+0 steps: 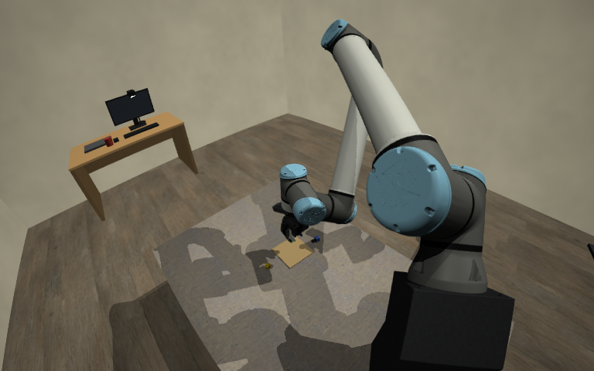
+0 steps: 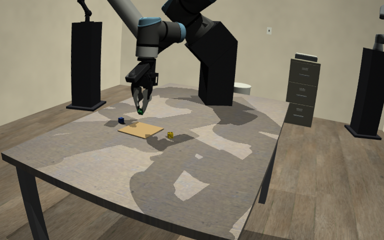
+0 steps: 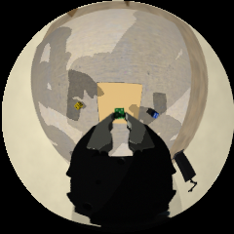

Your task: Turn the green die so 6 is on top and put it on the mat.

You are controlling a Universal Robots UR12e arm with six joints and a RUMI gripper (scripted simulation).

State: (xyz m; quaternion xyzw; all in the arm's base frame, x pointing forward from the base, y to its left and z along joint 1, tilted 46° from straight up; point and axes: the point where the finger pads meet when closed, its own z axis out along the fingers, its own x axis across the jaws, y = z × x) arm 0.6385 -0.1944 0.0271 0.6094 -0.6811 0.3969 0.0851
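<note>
One gripper (image 2: pixel 140 110) clamped on the green die (image 2: pixel 139 111) above the mat (image 2: pixel 140 129); no legible writing.

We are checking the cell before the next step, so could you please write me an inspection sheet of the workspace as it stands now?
Surface: grey patchy table with shadows across it; tan mat lies flat on it.
Job's things: green die held in the air, above the mat's far edge; top face unreadable. Blue die and yellow die sit on the table, off the mat, on opposite sides of it.
Clutter: nothing seen on the table.
Grippers: gripper points down, shut on the green die.
Cables: nothing seen.
Surroundings: black pedestals, filing cabinet, desk with monitor, wooden floor.
</note>
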